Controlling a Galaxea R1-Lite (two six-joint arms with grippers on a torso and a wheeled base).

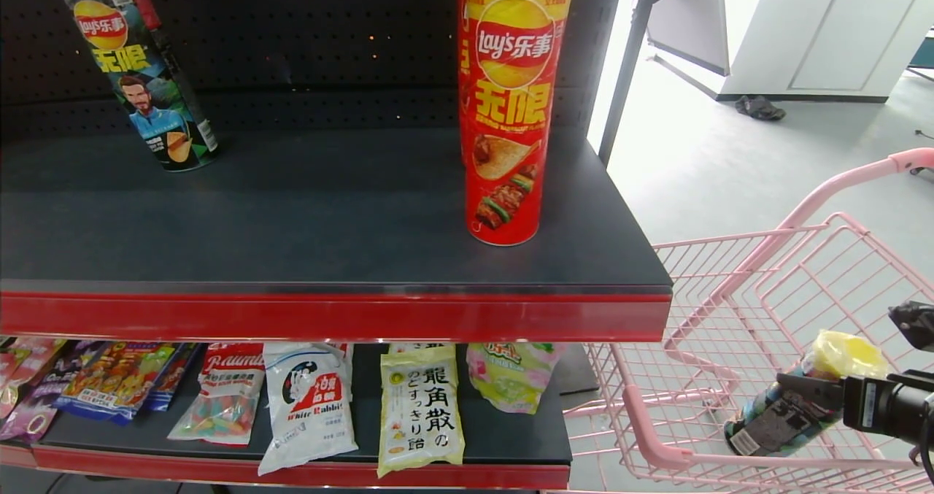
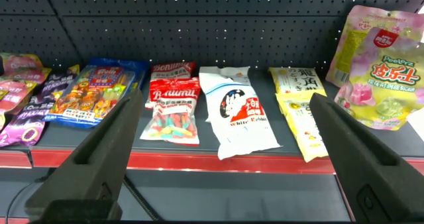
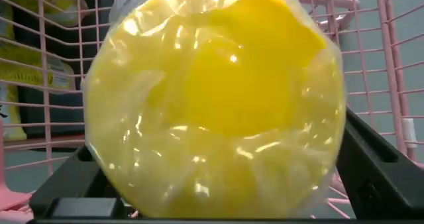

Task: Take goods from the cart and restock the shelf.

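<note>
The right gripper (image 1: 799, 399) is clamped across the body of a chip can (image 1: 846, 354). One dark finger lies over its printed side, and in the right wrist view the can's yellow lid (image 3: 218, 98), covered in clear film, sits squarely between the two fingers (image 3: 381, 168). The can is tilted, with its lid end higher than its base. The wire basket of the pink cart (image 1: 737, 311) lies below and behind the fingers; whether the base touches the wire cannot be told.

The left gripper (image 2: 226, 101) has its fingers (image 2: 99, 158) spread wide, with nothing between them. Beyond the fingertips lies the lower board of the shelf (image 2: 199, 161). A white bag (image 2: 242, 114) lies straight ahead in the gap, a red candy bag (image 2: 173, 108) just beside it toward one finger, and a yellow bag (image 2: 298, 111) toward the other.

On the upper board — well apart from both grippers — a red can (image 1: 507, 114) stands upright near the front edge, and a dark can (image 1: 149, 78) stands farther back.
</note>
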